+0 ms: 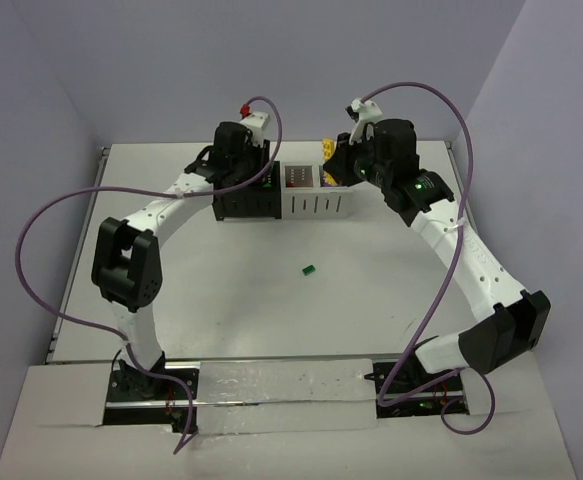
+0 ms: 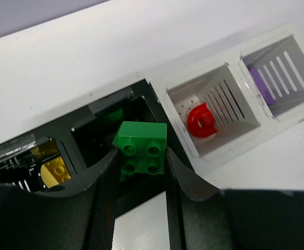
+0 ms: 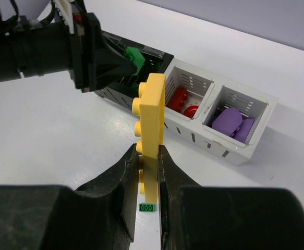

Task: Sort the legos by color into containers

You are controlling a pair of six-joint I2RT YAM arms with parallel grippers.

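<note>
The left end effector (image 2: 141, 154) is part way shut and pinches a green lego (image 2: 142, 146) by its sides. It hangs right above the black bin (image 2: 86, 138) that already has green in it. To do this well, I think it should line up over the middle of that bin and go down a little. Then it should open slowly, so the lego drops in and does not bounce next door, where a yellow piece (image 2: 55, 171) sits. The right end effector (image 3: 147, 154) is shut tight on a flat yellow lego (image 3: 153, 104), held on its edge close to the containers (image 1: 316, 205). It had best wait, since the left arm (image 1: 171, 205) is in its way. One tiny green lego (image 1: 309, 269) lies out on the surface (image 1: 221, 300).
</note>
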